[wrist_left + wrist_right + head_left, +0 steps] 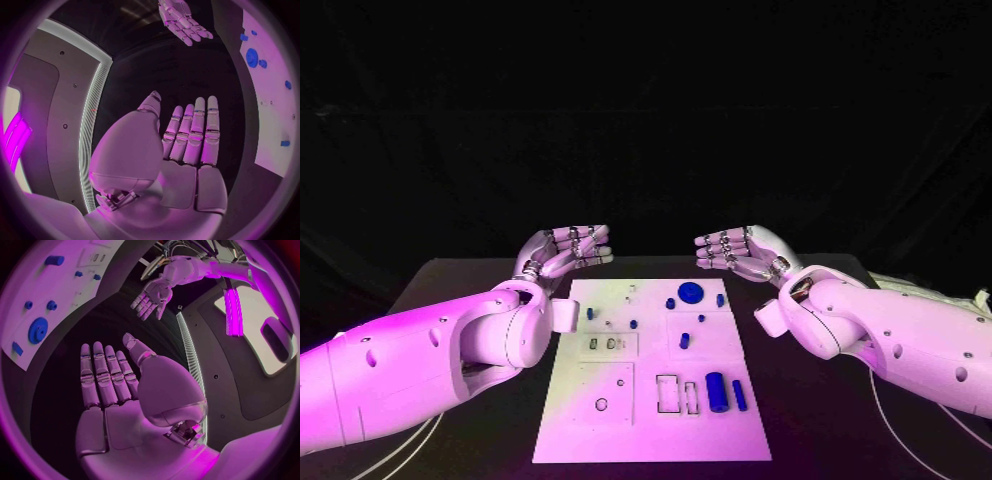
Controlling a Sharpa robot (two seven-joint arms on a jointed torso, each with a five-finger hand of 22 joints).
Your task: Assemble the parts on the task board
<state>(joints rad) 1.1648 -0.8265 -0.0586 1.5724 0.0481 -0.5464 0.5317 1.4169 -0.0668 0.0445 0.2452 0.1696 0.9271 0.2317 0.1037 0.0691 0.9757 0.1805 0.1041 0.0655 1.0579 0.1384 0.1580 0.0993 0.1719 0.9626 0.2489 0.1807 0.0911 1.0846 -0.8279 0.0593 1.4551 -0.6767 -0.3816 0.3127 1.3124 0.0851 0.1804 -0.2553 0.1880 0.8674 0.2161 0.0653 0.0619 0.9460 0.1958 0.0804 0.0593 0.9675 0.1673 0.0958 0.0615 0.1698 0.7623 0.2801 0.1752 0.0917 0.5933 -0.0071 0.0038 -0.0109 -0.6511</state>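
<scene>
White and flat, the rectangular task board lies in the middle of the black table, its long side running away from the robot. Small blue parts sit on it. Near the far edge is a round blue toothed disc, with a small blue oval piece just beside it and another small blue piece on its other side. Toward the left edge, a few tiny blue studs stand apart from one another. A short blue peg stands near the board's middle. At the near right, a thick blue cylinder lies beside a thinner blue bar, the two close together and parallel. Next to them are outlined rectangular slots, and a ring-shaped outline marks the near left part of the board. Whether the small pieces sit in recesses or lie on the surface, I cannot tell.

Both hands are off the board, at its far end. The silver left hand hovers beyond the far left corner, fingers extended side by side, holding nothing. The silver right hand hovers beyond the far right corner, likewise with straight fingers and an empty palm. The two hands face each other, well apart.
</scene>
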